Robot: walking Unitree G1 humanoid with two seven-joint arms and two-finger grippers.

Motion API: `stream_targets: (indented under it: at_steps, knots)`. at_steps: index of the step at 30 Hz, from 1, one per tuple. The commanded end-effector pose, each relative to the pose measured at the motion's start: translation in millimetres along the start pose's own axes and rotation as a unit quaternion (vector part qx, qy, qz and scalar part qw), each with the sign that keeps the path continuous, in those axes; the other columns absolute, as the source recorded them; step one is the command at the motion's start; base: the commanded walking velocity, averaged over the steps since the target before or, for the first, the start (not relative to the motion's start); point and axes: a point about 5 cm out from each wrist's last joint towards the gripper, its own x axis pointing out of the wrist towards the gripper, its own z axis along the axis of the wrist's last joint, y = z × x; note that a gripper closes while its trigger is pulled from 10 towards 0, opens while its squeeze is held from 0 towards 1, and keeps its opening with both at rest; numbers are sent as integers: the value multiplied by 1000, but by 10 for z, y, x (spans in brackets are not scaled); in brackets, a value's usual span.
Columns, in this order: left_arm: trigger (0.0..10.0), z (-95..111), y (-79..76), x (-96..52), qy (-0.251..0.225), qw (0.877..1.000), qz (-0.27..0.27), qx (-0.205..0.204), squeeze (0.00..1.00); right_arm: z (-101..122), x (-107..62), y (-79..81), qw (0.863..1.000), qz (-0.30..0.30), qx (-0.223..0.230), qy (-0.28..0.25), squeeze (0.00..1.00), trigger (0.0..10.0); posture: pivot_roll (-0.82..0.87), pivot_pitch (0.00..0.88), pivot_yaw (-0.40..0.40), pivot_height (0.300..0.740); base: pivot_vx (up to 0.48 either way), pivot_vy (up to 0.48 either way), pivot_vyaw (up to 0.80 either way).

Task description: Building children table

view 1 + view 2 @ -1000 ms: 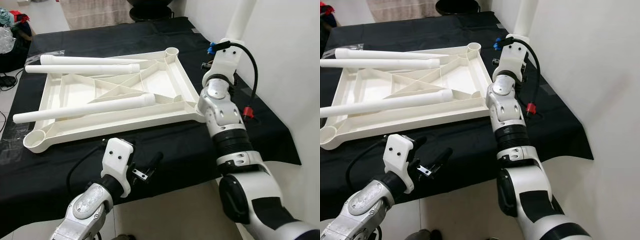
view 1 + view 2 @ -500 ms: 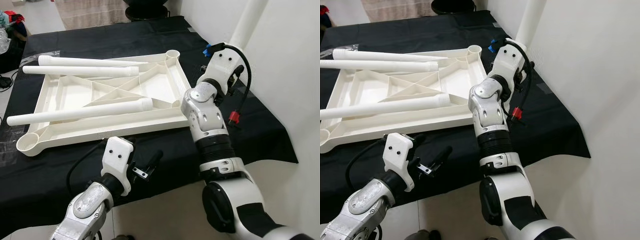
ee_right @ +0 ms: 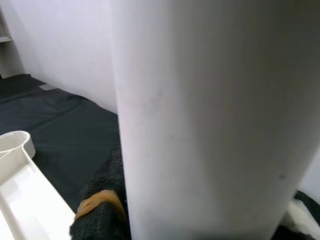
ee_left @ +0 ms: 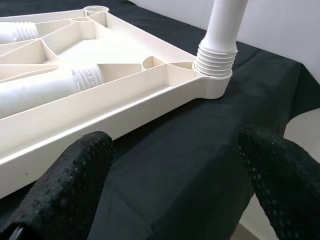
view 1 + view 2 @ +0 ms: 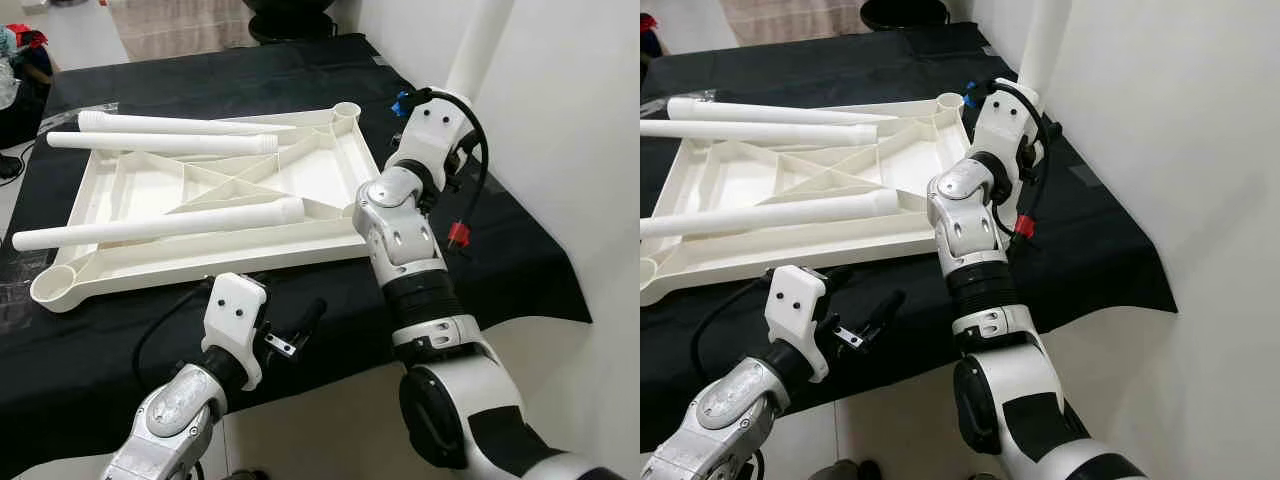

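Table top point(image 5: 215, 200), upside down on the black-draped bench, one leg point(image 4: 220, 35) upright in its near right corner socket.
Right gripper point(image 3: 107, 210) clamped on that leg; left gripper point(image 4: 175, 165) spread, idle, off the near edge. Hollow plastic: probably light, stiff, slick; grip the shaft, not the threads.

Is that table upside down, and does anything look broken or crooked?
Yes, the tabletop lies underside up on the black cloth. Three legs lie loose across it; one leg stands in a corner socket, held by the right claw. Nothing looks damaged.
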Motion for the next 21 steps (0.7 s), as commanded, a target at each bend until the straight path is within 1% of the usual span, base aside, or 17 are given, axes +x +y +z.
stream_targets:
  at_steps: [1,3,4,7,8,9,11,13,14,15,16,17,18,19,20,21]
  knots:
    - [10000,-79,-7,-13,16,1000,1,-4,0,176,-25,41,999,9,20,-23,0,10000,117,138,-38,740,0,0,0]
    - [10000,-81,-9,-11,15,1000,1,-4,0,317,-19,44,998,13,36,-46,0,10000,117,138,-38,740,0,0,0]
    - [10000,-81,-9,-11,15,1000,1,-4,0,317,-19,44,998,13,36,-46,0,10000,117,138,-38,740,0,0,0]
    - [10000,-84,-14,-9,15,1000,0,-4,0,482,-2,33,996,16,57,-69,0,10000,117,138,-38,740,0,0,0]
    - [10000,-84,-14,-9,15,1000,0,-4,0,482,-2,33,996,16,57,-69,0,10000,117,138,-38,740,0,0,0]
    - [10000,-87,-18,-9,15,1000,0,-5,0,584,18,17,994,17,71,-79,0,10000,117,138,-38,740,0,0,0]
    - [10000,-87,-18,-7,15,1000,-1,-5,0,622,27,15,993,20,75,-85,0,10000,114,141,-39,740,0,0,0]
    - [10000,-88,-17,-3,15,1000,0,-5,0,647,37,45,991,49,87,-84,0,10000,114,141,-39,740,0,0,0]
    - [10000,-88,-17,-3,15,1000,0,-5,0,647,37,45,991,49,87,-84,0,10000,114,141,-39,740,0,0,0]
    - [10000,-81,-4,2,15,1000,3,-4,0,648,15,128,983,122,108,-79,0,10000,116,141,-41,740,0,0,0]
    - [10000,-81,-4,2,15,1000,3,-4,0,648,15,128,983,122,108,-79,0,10000,116,141,-41,740,0,0,0]
    - [10000,-70,17,8,13,1000,9,-4,0,650,-25,212,968,201,132,-74,0,10000,119,139,-43,740,0,0,0]
    - [10000,-44,61,18,10,1000,14,-4,0,632,-112,305,930,322,168,-60,0,10000,119,139,-43,740,0,0,0]
    - [10000,-44,61,18,10,1000,14,-4,0,632,-112,305,930,322,168,-60,0,10000,119,139,-43,740,0,0,0]
    - [10000,-25,91,24,9,1000,18,-5,0,628,-184,350,894,399,194,-54,0,10000,119,139,-43,740,0,0,0]
    - [10000,-25,91,24,9,1000,18,-5,0,628,-184,350,894,399,194,-54,0,10000,119,139,-43,740,0,0,0]
